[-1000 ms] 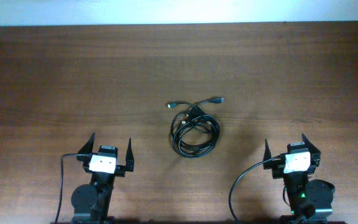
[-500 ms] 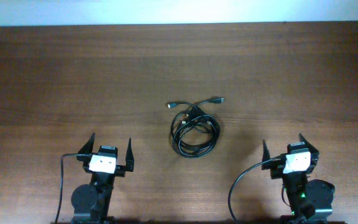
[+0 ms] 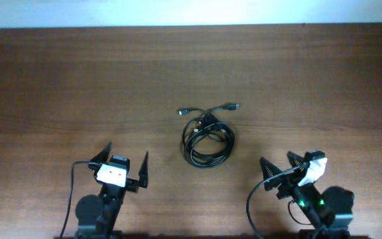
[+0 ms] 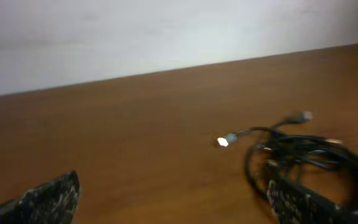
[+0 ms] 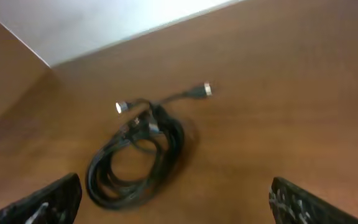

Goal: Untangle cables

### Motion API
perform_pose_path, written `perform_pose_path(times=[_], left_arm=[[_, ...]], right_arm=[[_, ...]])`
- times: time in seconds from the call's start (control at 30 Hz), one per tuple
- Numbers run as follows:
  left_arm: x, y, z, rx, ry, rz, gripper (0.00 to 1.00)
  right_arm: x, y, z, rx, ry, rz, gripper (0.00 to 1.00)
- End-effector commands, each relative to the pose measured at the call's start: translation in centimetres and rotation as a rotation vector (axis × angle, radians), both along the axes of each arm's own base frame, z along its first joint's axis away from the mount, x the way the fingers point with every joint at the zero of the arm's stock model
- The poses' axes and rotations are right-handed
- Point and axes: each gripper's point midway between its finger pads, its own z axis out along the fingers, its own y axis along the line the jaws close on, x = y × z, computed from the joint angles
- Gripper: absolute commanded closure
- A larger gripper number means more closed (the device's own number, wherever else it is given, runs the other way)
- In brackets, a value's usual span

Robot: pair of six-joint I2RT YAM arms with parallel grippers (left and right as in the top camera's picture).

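**A:** Where are the cables [image 3: 207, 136] in all this?

**B:** About the middle of the table [image 3: 78, 79], lying in one loose black coil with the loops stacked on each other. Two plug ends poke out of the top of the coil, one [image 3: 183, 112] toward eleven o'clock and the other [image 3: 233, 106] toward one o'clock.

**A:** And the arms?

**B:** Both are near the table's six o'clock edge, well apart from the coil. The left gripper [image 3: 126, 164] has the cables at roughly two o'clock. The right gripper [image 3: 278, 164] is tilted inward and has them at about ten o'clock.

**A:** Is either one holding anything?

**B:** No. Both sets of jaws are spread wide with only bare wood between the fingers. I'd say they're open like that because nothing has been picked up yet.

**A:** Why is the right one angled?

**B:** My guess is that it's lining up on the coil. Its wrist camera has the whole bundle squarely between the fingers.

**A:** So what's the sensible first grab?

**B:** Probably one of those loose plug ends. They lie clear of the loops, so a pull there should draw one cord out. Pinching the stacked loops would likely drag the whole tangle along.
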Motion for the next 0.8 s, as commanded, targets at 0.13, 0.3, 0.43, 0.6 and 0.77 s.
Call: perform_pose_path(times=[0.13,0.3,0.43,0.6,0.77], left_arm=[[-4.1,-8.0,8.4,-0.160,0.136,-0.521,0.01],[-4.0,-7.4,7.5,-0.254,0.267,-0.447,0.01],[-1.4,-4.7,10.1,-0.234,0.390,-0.239,0.01],[2.9,-0.9,10.7,-0.101,0.817,-0.002,0.01],[8.8,-8.8,10.8,0.001,0.952,-0.288,0.01]], right_arm=[[0.6,2.4,1.1,0.041,0.206,0.161,0.05],[0.6,0.5,2.1,-0.054,0.269,0.069,0.05],[1.2,-2.6,7.5,-0.159,0.290,-0.097,0.05],[2.1,-4.4,9.9,-0.245,0.386,-0.164,0.05],[2.5,-5.6,13.8,-0.316,0.460,-0.200,0.05]])
